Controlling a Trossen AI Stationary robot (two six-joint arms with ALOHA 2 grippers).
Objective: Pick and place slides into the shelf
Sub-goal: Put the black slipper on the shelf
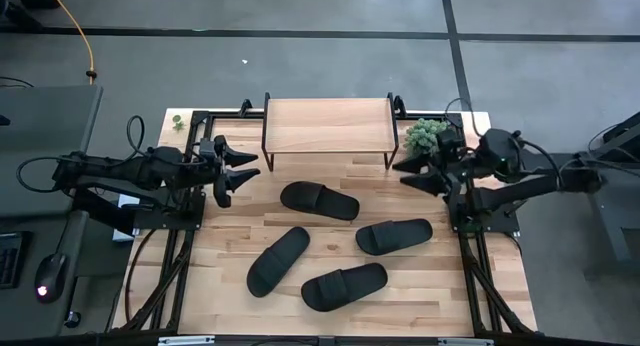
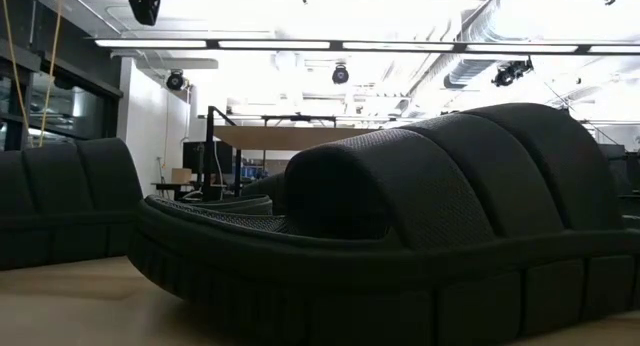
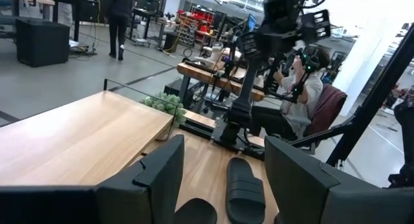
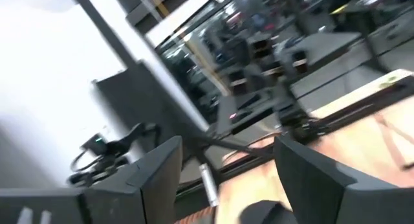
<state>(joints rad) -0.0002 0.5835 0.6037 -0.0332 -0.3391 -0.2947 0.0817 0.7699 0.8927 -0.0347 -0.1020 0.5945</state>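
Four black slides lie flat on their soles on the wooden table: one point(image 1: 320, 201) near the shelf, one point(image 1: 278, 260) to the left, one point(image 1: 394, 236) to the right, one point(image 1: 344, 286) nearest the front edge. Much of the low view is filled by one slide point(image 2: 400, 236). The shelf point(image 1: 327, 126) stands on thin black legs at the table's far edge. My left gripper point(image 1: 240, 176) hovers open, left of the slides, and its wrist view shows a slide point(image 3: 246, 191) between its fingers, farther off. My right gripper point(image 1: 400, 175) hovers open by the shelf's right leg.
A small green plant point(image 1: 428, 136) sits right of the shelf, close to my right gripper. Black frame rails point(image 1: 170, 226) run along both sides of the table. In the left wrist view a seated person point(image 3: 304, 88) shows beyond the table.
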